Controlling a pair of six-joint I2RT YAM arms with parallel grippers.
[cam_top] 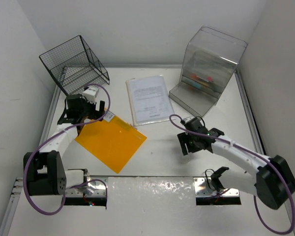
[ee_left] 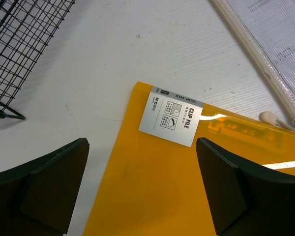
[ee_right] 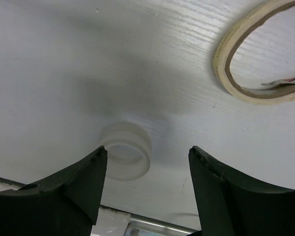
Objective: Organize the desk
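Desk (cam_top: 162, 147) fills the whole workspace, silver rails round it and arm bases at its near edge. Everything sits on it, and loose items look unsorted.

Orange clip file (cam_top: 110, 142) lies flat and skewed, closest to the bases. Left gripper (cam_top: 77, 109) hovers over the file's far-left corner. Its jaws are spread wide either side of the label and pinch nothing, probably lined up to take that corner.

Right of the file, well apart, right gripper (cam_top: 189, 142) points down at the desk, jaws spread and nothing held. Its wrist view shows a small white tape roll (ee_right: 125, 157) lying free on the desk between the jaws, with a beige tape ring (ee_right: 220, 61) just past it. I can't tell if the roll is parked there or is the next pick.

Document pouch (cam_top: 147, 98) lies flat just beyond the file's far corner. Black wire basket (cam_top: 76, 64) sits tilted beyond-left of the file. Clear drawer box (cam_top: 209, 69) stands far right of the file, coloured bits inside, likely home for small stuff.
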